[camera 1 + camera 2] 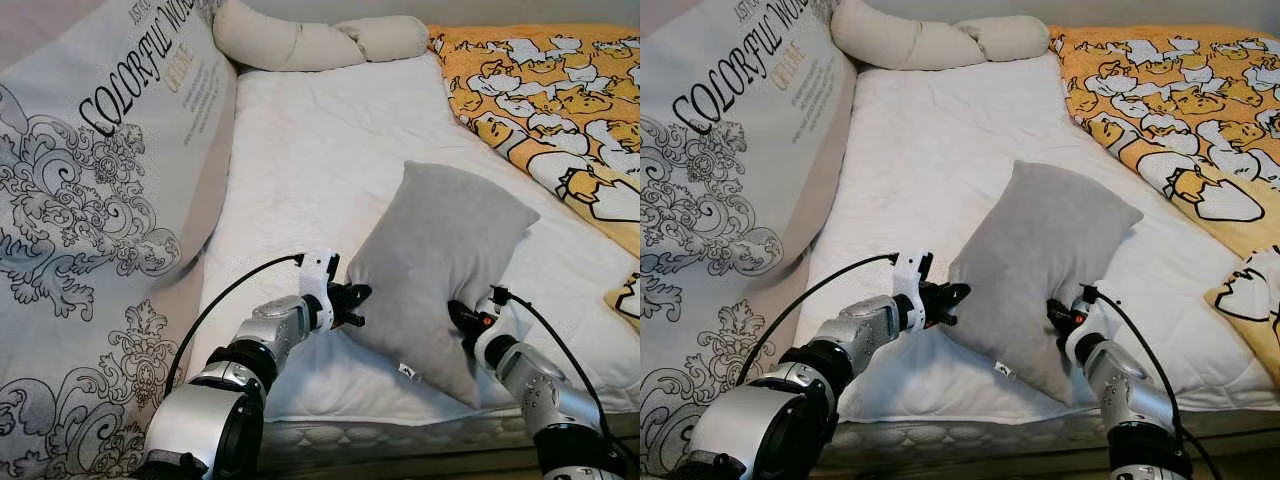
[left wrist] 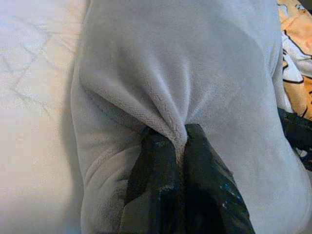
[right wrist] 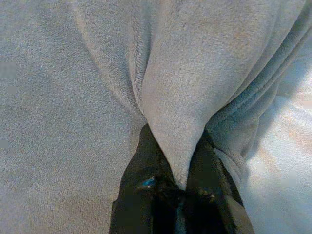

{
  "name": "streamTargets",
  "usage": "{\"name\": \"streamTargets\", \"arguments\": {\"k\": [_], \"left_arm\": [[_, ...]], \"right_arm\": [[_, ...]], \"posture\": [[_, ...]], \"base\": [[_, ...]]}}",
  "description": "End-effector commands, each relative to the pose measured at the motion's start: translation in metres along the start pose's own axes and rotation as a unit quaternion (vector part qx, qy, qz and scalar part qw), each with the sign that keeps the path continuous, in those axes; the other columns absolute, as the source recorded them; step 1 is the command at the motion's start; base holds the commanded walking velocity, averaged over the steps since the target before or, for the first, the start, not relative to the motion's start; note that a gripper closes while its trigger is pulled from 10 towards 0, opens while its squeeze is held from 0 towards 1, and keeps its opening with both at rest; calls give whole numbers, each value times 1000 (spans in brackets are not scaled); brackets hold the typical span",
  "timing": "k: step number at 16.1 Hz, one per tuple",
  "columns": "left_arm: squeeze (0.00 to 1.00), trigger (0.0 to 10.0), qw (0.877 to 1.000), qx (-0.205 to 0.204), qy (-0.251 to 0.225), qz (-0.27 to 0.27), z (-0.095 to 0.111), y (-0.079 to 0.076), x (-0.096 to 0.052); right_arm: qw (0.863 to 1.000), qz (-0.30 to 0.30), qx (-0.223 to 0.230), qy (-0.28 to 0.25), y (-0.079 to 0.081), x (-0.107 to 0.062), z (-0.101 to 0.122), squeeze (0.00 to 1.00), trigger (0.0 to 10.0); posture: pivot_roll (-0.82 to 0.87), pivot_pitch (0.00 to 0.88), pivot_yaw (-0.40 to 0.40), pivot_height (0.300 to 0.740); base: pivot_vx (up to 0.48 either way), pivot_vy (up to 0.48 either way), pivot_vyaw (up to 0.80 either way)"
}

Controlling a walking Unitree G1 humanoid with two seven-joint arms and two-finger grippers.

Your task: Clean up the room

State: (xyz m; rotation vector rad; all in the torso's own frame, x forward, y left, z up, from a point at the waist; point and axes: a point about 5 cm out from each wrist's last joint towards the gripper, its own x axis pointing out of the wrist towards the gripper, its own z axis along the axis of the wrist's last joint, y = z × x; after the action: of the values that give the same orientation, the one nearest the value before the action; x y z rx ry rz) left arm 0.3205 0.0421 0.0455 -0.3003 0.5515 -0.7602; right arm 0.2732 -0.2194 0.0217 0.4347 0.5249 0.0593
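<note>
A grey plush pillow (image 1: 435, 265) stands tilted on the white mattress (image 1: 320, 150), raised at its near end between my two arms. My left gripper (image 1: 360, 300) is shut on the pillow's left edge; the left wrist view shows a fold of grey fabric (image 2: 170, 122) pinched between its fingers (image 2: 151, 165). On the pillow's right side my right gripper (image 1: 462, 318) is shut on another fold (image 3: 170, 122), pinched between its black fingers (image 3: 146, 165).
A large printed cushion (image 1: 100, 200) with black lettering leans along the bed's left side. A long cream bolster (image 1: 320, 40) lies at the head. An orange duck-print blanket (image 1: 560, 110) covers the right side. The mattress's front edge (image 1: 400, 435) is just before me.
</note>
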Motion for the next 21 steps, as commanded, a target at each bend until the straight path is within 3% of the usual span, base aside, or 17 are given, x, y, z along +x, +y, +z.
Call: {"name": "streamTargets", "arguments": {"k": [1, 4, 8, 9, 10, 12, 15, 18, 21], "left_arm": [[0, 0, 1000, 17, -4, 4, 2, 1, -1], [0, 0, 998, 41, -39, 3, 18, 7, -6], [0, 0, 983, 120, -141, -20, 74, 9, -24], [0, 0, 971, 155, -181, -21, 98, 10, -40], [0, 0, 968, 165, -189, -20, 103, 10, -44], [0, 0, 952, 218, -216, -15, 124, 9, -71], [0, 0, 935, 278, -218, 6, 132, 10, -109], [0, 0, 926, 331, -172, 54, 124, 16, -148], [0, 0, 925, 350, -128, 75, 116, 16, -168]], "right_arm": [[1000, -2, -6, 13, 6, 4, -4, 0, 0], [1000, 2, -17, -21, 15, 6, 11, 0, 0], [994, 38, -36, -93, 50, 18, 50, 0, 0], [992, 59, -38, -109, 68, 24, 62, 0, 0], [991, 65, -38, -111, 72, 25, 64, 0, 0], [989, 96, -46, -106, 93, 35, 66, 0, 0], [985, 134, -59, -89, 120, 48, 62, 0, 0], [978, 183, -78, -69, 153, 59, 51, 0, 0], [969, 221, -98, -48, 177, 63, 35, 0, 0]], "posture": [[-192, 0, 108, 740], [-179, 0, 107, 740], [-139, 0, 89, 740], [-117, 0, 77, 740], [-113, 0, 75, 740], [-81, 0, 63, 740], [-41, 0, 53, 740], [-7, 0, 47, 740], [24, 0, 38, 740]], "base": [[0, 0, 0], [0, 0, 0], [0, 0, 0], [0, 0, 0], [0, 0, 0], [0, 0, 0], [0, 0, 0], [0, 0, 0], [0, 0, 0]]}}
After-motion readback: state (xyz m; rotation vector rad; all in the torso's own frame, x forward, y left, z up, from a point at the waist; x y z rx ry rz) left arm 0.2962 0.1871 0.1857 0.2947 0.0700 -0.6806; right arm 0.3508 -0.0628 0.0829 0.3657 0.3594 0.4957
